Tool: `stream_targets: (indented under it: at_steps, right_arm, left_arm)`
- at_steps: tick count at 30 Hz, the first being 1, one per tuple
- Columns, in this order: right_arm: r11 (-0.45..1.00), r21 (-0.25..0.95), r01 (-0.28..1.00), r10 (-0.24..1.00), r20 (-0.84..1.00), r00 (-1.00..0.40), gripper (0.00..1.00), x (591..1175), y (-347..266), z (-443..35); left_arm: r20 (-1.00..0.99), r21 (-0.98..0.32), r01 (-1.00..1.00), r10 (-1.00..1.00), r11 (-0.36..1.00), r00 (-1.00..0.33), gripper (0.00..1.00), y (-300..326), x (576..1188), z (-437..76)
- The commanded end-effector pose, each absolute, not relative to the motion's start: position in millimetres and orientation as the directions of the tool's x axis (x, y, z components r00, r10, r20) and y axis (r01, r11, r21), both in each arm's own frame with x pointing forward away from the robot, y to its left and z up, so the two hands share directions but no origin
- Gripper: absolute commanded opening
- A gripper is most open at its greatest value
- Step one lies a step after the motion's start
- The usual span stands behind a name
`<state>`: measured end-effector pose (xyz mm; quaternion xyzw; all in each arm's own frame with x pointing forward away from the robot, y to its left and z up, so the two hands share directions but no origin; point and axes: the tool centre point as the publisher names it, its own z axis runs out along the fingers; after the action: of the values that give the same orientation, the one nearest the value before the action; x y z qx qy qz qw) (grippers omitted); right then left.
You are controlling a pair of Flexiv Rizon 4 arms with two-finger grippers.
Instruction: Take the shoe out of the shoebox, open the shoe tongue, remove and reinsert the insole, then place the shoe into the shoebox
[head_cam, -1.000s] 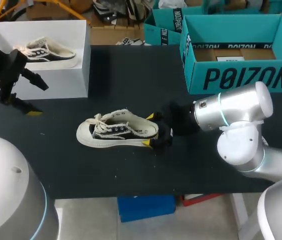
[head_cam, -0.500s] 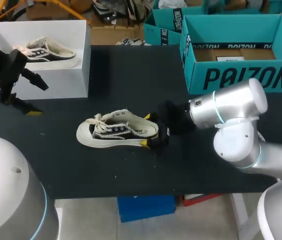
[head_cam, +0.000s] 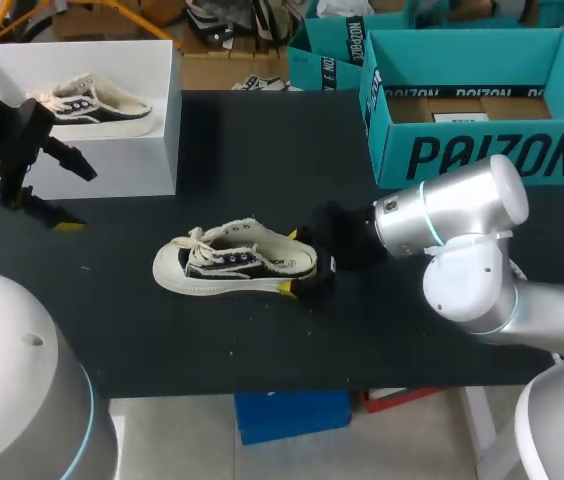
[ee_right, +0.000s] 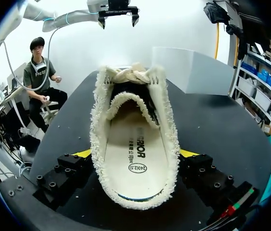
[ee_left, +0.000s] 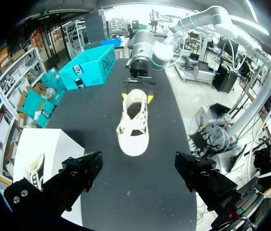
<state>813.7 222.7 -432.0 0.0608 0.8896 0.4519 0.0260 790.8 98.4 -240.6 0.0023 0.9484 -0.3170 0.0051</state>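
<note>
A cream and black sneaker (head_cam: 232, 260) lies on its sole in the middle of the black table (head_cam: 262, 150), toe to the left. My right gripper (head_cam: 290, 262) is open at its heel, one yellow-tipped finger on each side. In the right wrist view the shoe's heel (ee_right: 135, 192) sits between the open fingers (ee_right: 63, 175), and its cream insole (ee_right: 133, 156) shows inside under the laces. My left gripper (head_cam: 67, 195) hangs open in front of the white shoebox (head_cam: 152, 150), far from the shoe (ee_left: 133, 122).
The white shoebox at the back left holds a second, similar shoe (head_cam: 92, 102). A teal box (head_cam: 482, 110) stands at the back right, with another teal box (head_cam: 327, 50) behind it. Bare table lies in front of the shoe.
My right arm has slid left, so its fingers reach further along the sides of the shoe's heel. The shoe and my left arm have stayed put.
</note>
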Motion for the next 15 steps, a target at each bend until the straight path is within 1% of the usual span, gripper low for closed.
stream_targets:
  at_steps: [1, 15]
  right_arm:
    - [0.584, 0.807, 0.088, 0.133, 0.011, -0.991, 1.00, 814.7, 224.6, -435.3]
    - [0.584, 0.805, 0.109, 0.137, 0.035, -0.990, 1.00, 811.3, 223.1, -444.5]
  left_arm:
    - [-0.015, -0.600, 0.010, 0.001, 0.800, -1.000, 1.00, 98.4, 790.1, -241.6]
    - [-0.015, -0.600, 0.010, 0.001, 0.800, -1.000, 1.00, 98.4, 790.1, -241.6]
